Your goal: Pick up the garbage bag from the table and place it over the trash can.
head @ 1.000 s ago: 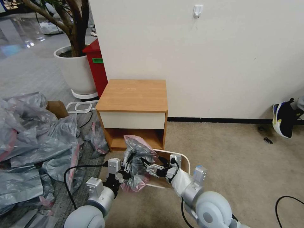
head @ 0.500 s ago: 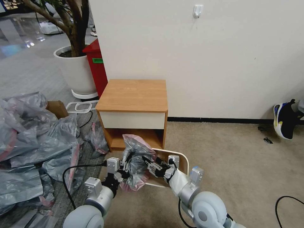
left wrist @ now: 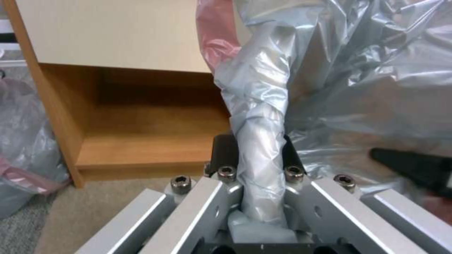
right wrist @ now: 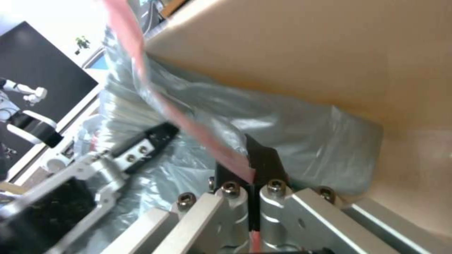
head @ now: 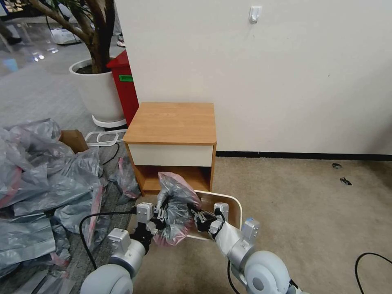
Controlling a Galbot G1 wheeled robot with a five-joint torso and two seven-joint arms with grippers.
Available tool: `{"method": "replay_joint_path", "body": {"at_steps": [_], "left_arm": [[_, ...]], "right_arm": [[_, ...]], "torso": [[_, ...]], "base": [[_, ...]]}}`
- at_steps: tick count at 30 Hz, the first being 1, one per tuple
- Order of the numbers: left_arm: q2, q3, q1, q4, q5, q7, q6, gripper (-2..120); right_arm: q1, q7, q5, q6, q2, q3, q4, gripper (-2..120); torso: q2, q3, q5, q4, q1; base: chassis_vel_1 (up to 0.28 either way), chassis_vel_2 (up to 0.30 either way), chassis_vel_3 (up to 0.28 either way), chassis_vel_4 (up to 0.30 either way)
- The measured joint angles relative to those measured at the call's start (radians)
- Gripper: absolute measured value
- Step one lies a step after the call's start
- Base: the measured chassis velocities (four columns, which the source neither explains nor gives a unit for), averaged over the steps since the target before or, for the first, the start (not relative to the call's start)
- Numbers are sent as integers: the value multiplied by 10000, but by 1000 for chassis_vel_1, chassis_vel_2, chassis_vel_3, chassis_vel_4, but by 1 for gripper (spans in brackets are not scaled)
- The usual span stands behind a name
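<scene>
Two end effectors | left end effector (head: 160, 215) clamps crinkly grey garbage bag (head: 176, 204) | right end effector (head: 199, 215) pinches pink rim | over beige trash can (head: 237, 207)

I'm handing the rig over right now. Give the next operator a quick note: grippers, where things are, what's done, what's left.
Left gripper: shut on a twisted fold of the garbage bag.
Right gripper: shut on the bag's pink rim.
The bag hangs bunched between them, above the left part of the trash can, on the floor in front of the table.
Done: bag off the table.
Left: spread its mouth over the can's rim.
</scene>
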Motion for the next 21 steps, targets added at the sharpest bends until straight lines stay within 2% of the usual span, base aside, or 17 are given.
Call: {"method": "replay_joint_path", "body": {"at_steps": [8,12,18,21], "left_arm": [[39,-61,-5,69,17,-8,-40,3],[69,-49,35,117,133,-10,-110,3],[157,-39,133,79,330,12,-303,3],[236,-47,173,38,394,72,-429,3]], "right_arm": [[-489,-125,-164,79,-478,81,1247,0],[-587,-136,-36,59,-964,405,1956,0],[-351,-113,520,49,-1446,1130,2015,0],[-127,-81,961,35,-1920,1600,1916,0]], "torso": [[0,0,0,-1,0],[0,0,-1,-1,0],[0,0,1,0,0],[0,0,1,-1,0]], "base": [[0,0,0,0],[0,0,0,0],[0,0,0,0],[0,0,0,0]]}}
